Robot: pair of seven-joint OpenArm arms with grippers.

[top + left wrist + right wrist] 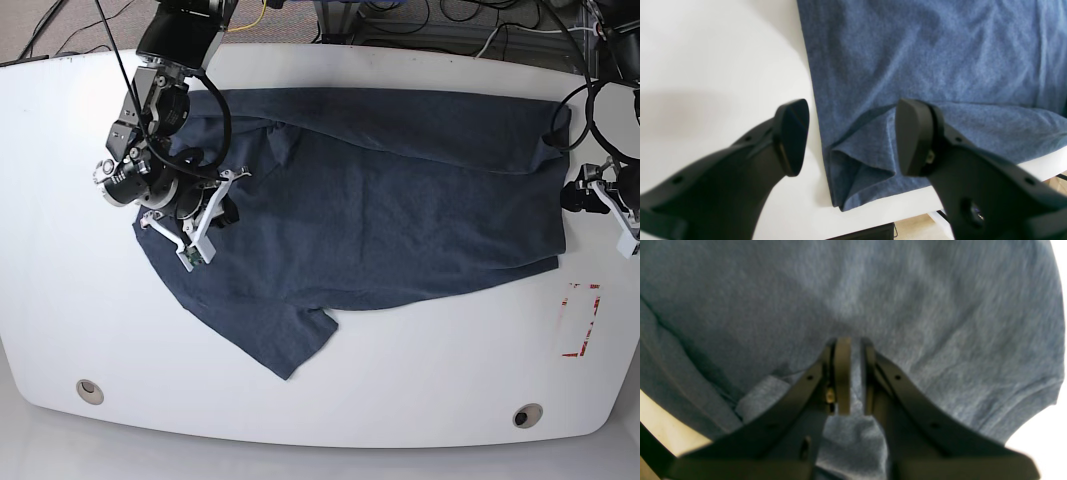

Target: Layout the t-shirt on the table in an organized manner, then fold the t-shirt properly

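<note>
The slate-blue t-shirt (400, 200) lies spread but rumpled across the glossy white table (420, 400), one sleeve pointing toward the near edge, its far edge folded over.

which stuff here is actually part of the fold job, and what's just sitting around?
In the job:
t-shirt, spread on the table
right pincer, nearly shut and empty above the shirt
left pincer, open over the shirt's corner

Just there:
red-taped rectangle
two grey grommets
cables behind the table
</note>
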